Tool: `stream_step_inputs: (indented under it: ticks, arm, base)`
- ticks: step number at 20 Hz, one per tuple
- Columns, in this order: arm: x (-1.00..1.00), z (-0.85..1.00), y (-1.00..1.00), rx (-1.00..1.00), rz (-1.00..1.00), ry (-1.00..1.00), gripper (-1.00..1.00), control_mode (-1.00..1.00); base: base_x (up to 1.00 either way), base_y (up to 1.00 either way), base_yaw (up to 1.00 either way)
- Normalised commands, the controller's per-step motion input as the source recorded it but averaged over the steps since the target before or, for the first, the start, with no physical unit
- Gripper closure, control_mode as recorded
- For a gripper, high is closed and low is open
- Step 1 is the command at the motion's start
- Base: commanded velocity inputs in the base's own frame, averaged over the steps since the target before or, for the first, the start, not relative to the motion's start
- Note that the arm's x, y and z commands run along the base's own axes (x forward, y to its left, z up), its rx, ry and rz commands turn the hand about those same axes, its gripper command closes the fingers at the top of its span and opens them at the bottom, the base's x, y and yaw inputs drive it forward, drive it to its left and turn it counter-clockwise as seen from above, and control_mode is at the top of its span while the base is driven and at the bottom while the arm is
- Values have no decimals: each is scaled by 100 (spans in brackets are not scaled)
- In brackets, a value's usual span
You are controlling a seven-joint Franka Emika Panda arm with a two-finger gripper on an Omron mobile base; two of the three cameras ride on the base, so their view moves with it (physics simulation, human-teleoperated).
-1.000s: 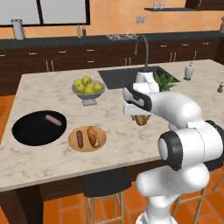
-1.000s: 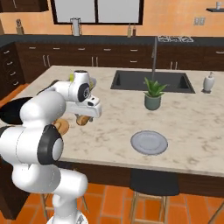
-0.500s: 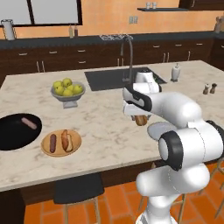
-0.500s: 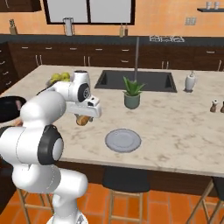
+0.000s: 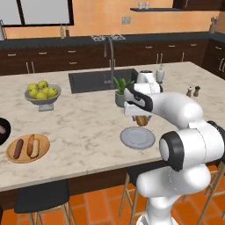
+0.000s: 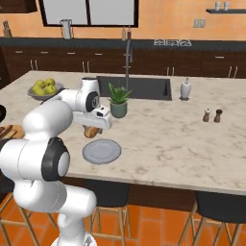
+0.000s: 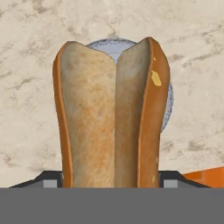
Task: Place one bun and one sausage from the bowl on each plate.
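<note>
My gripper (image 5: pixel 141 115) is shut on a golden bun (image 5: pixel 141 120), holding it just above the far edge of the pale grey plate (image 5: pixel 137 137). From the right base, the bun (image 6: pixel 92 130) hangs over the grey plate (image 6: pixel 101 151). In the hand view the bun (image 7: pixel 111 118) stands between my fingertips (image 7: pixel 172 178), with the grey plate (image 7: pixel 109 45) behind it. The tan plate (image 5: pixel 27 148) carries a sausage (image 5: pixel 18 148) and a second bun (image 5: pixel 32 146). At the left edge, the black bowl (image 5: pixel 6 134) holds another sausage (image 5: pixel 1 129).
A grey footed fruit bowl (image 5: pixel 41 94) stands at the back left. A potted plant (image 5: pixel 119 92) stands just behind my gripper, in front of the sink (image 5: pixel 101 79). A soap bottle (image 5: pixel 160 74) and salt and pepper shakers (image 5: pixel 192 91) stand to the right.
The base has driven to the right, so the whole scene slid left. The gripper still holds the bun and is now over the grey plate.
</note>
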Motion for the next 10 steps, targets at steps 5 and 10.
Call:
stream_step_inputs:
  ticks: [5, 10]
  arm:
    - [0, 0, 0, 0, 0, 0, 100, 100]
    - [0, 0, 0, 0, 0, 0, 100, 100]
  base:
    - [10, -18, 2]
    - [35, 0, 0]
